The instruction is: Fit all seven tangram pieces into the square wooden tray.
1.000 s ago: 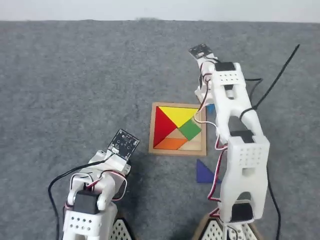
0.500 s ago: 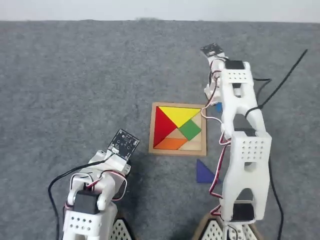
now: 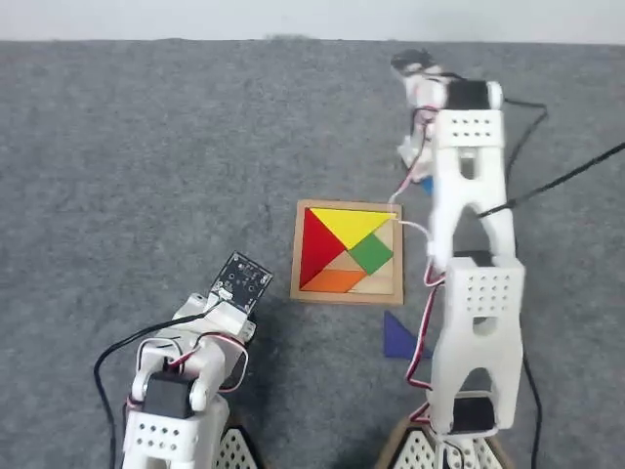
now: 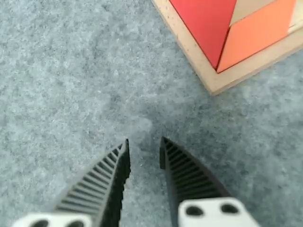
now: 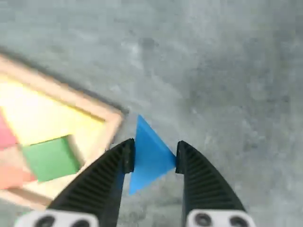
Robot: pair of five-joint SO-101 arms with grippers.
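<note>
The square wooden tray (image 3: pixel 295 252) lies mid-table and holds a red triangle (image 3: pixel 316 250), a yellow triangle (image 3: pixel 348 225), a green square (image 3: pixel 372 253) and an orange piece (image 3: pixel 333 280), with bare wood between them. Just past the tray's far right corner, my right gripper (image 5: pixel 154 151) is shut on a light blue triangle (image 5: pixel 150 156), also seen under that arm (image 3: pixel 427 184). A dark blue triangle (image 3: pixel 397 335) lies on the carpet near the tray's near right corner. My left gripper (image 4: pixel 143 149) hangs open and empty over the carpet, short of the tray's near left corner (image 4: pixel 208 78).
Grey carpet covers the whole table. The left arm (image 3: pixel 195 362) is folded back at the front left. The right arm (image 3: pixel 474 283) stretches along the tray's right side, with cables trailing off to the right.
The right arm has swung to the right and farther out, carrying the light blue triangle away from the tray's right edge. The left arm has kept still.
</note>
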